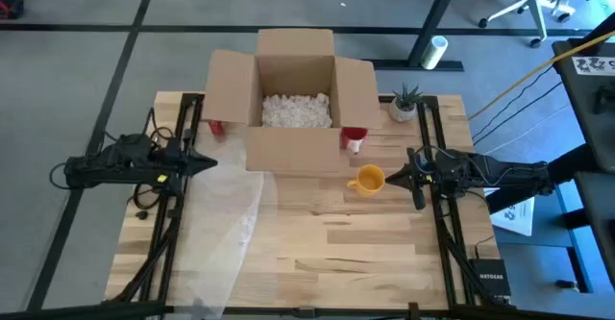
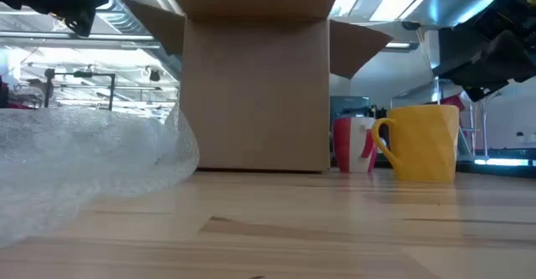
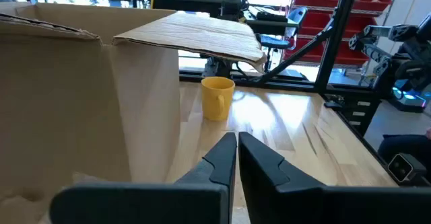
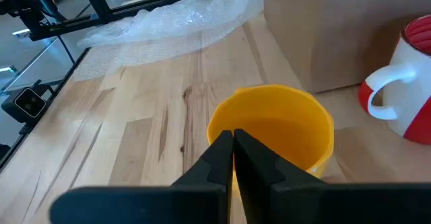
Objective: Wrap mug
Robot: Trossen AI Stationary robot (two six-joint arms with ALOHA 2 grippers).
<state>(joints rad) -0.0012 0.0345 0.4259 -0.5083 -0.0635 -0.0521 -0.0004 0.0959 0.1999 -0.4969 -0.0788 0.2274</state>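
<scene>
My right claw [image 4: 233, 138], fingers pressed together, hangs just above the yellow ceramic mug [image 4: 273, 131]; descending like this, I'd probably knock it into the red-and-white mug [image 4: 404, 89] beside it.

Item count, with positions referenced to the cardboard box [image 1: 294, 97]. Cardboard boxes: one, open, flaps spread, holding white packing fill [image 1: 296, 110]. Yellow mugs: one [image 1: 368, 180], upright on the table [image 1: 346, 243] just in front of the box's right front corner. Red-and-white mugs: one clearly seen [image 1: 354, 139], at the box's right side, beside the yellow mug; a second red item [image 1: 216, 126] shows at the box's left side, type not determinable. Bubble wrap sheets: one [image 1: 219, 226], spread in front of the box toward its left. Potted plants: one [image 1: 405, 102], right of the box. Robot arms: two, one on each side of the box.
</scene>
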